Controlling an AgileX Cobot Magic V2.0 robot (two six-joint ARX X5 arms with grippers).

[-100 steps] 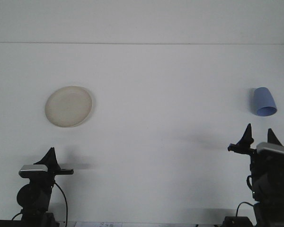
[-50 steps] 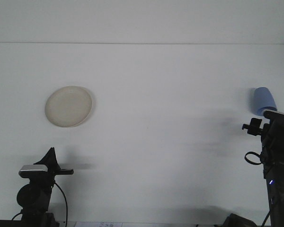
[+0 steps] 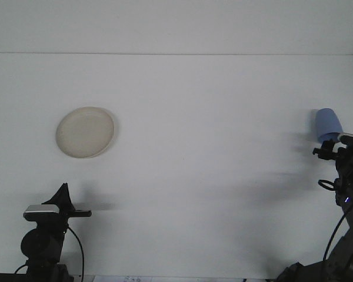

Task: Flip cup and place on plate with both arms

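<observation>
Front view: small blue plastic cup (image 3: 328, 124) lay on its side on white table (image 3: 200, 117), just beyond right gripper (image 3: 340, 144), touching or overlapping it in frame. Gripper lowered to cup's near side, likely lining up for grasp before flip. Finger state could not be told; contact unclear.

Left gripper (image 3: 63, 200) parked low, jaws apparently shut, holding nothing. Round cream plate (image 3: 85, 131) lay beyond it, slightly right, well apart from cup, likely awaiting handover. Cup not yet flipped.
</observation>
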